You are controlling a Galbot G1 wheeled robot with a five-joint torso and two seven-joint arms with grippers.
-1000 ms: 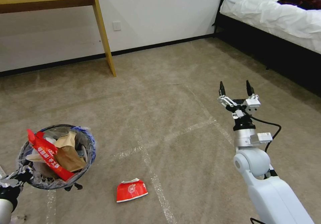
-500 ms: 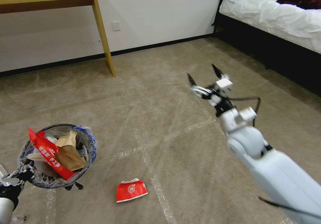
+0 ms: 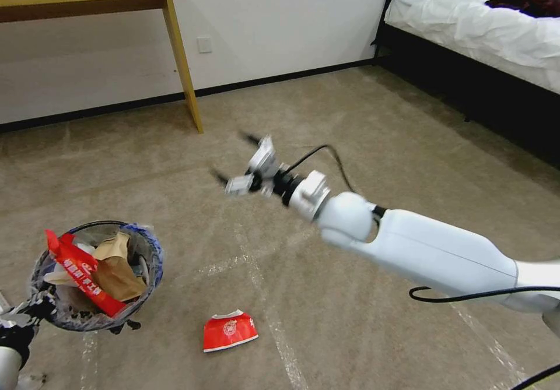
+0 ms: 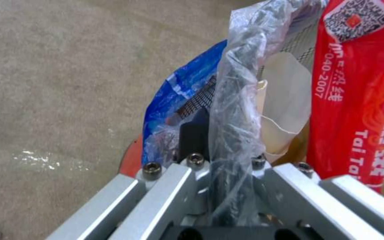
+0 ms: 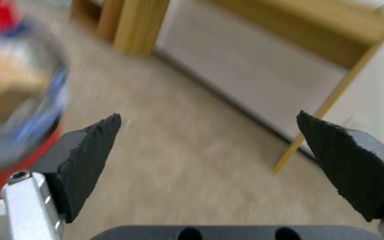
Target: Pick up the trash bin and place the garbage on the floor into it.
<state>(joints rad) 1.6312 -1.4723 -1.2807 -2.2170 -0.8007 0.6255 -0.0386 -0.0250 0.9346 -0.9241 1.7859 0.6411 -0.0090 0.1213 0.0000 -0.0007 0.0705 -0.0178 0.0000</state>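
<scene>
The bin sits low on the left of the head view, already stuffed with paper and a long red wrapper. The left gripper holds it by the rim, at the bottom left corner. In the left wrist view its jaws are pinched tight on the black rim and the crinkly liner.

The right gripper is up in the middle of the head view, in the air above the floor. Its jaws are wide apart and hold nothing. In the right wrist view, the two black fingertips have bare carpet between them.

One bit of trash lies on the floor: a flat red pack, low in the head view, a little right of the bin and well below the right gripper.

The job now looks like grabbing that pack. To do it well, the right gripper should come down right over the pack with its jaws kept wide, one tip on each side. The pack is flat and thin, so the tips need to go down to the carpet and pinch an edge. Go slow near the floor. The left gripper should keep the bin level so nothing spills out.
</scene>
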